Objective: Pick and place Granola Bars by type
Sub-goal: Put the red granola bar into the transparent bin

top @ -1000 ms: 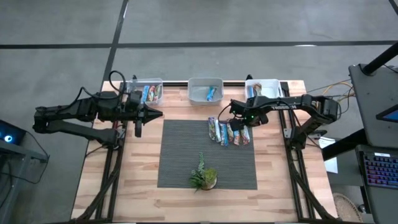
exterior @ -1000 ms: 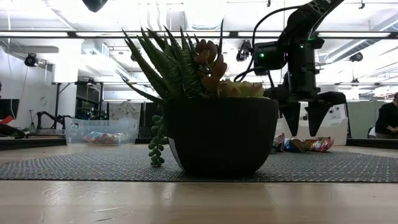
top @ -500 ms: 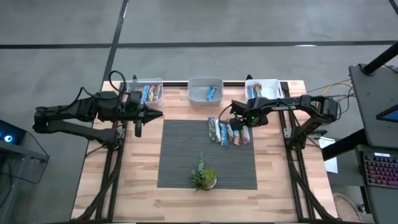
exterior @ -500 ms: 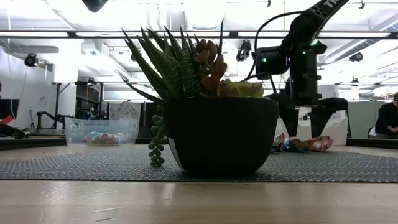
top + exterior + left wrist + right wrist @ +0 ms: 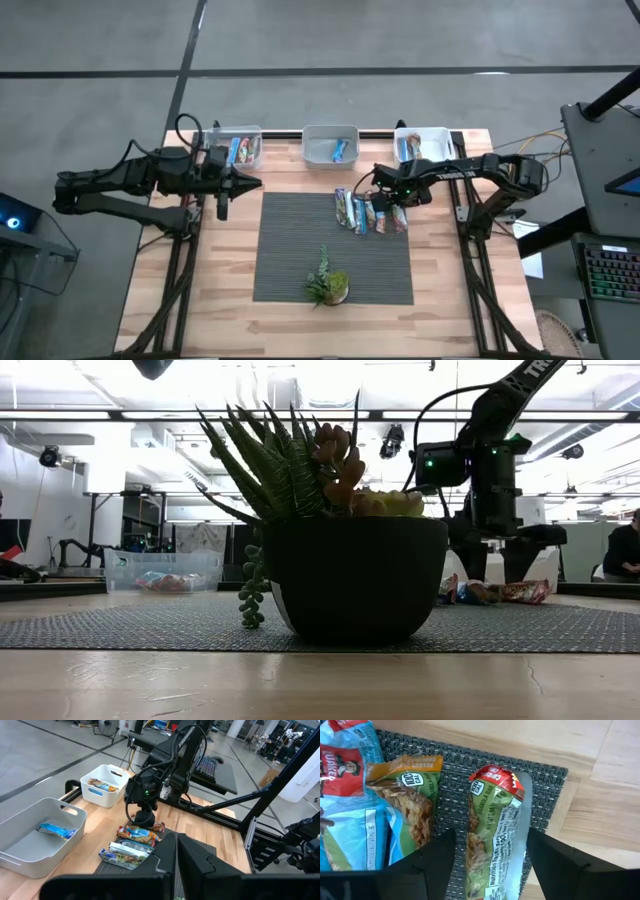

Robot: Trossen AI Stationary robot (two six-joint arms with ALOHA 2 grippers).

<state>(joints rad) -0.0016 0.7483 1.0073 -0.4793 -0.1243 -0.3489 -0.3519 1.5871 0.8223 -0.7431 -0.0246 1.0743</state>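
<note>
Red-topped granola bar [image 5: 495, 835] lies on the mat between the spread fingers of the open right gripper [image 5: 490, 857].

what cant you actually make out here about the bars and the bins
- Low view: the potted plant hides most of the bars on the mat.
- High view: the left bin and right bin contents are too small to read by type; the right gripper covers part of the row.
- Right wrist view: the red-tipped bar is cut off by the picture edge.
- Left wrist view: the left gripper hides the mat's nearer part.
</note>
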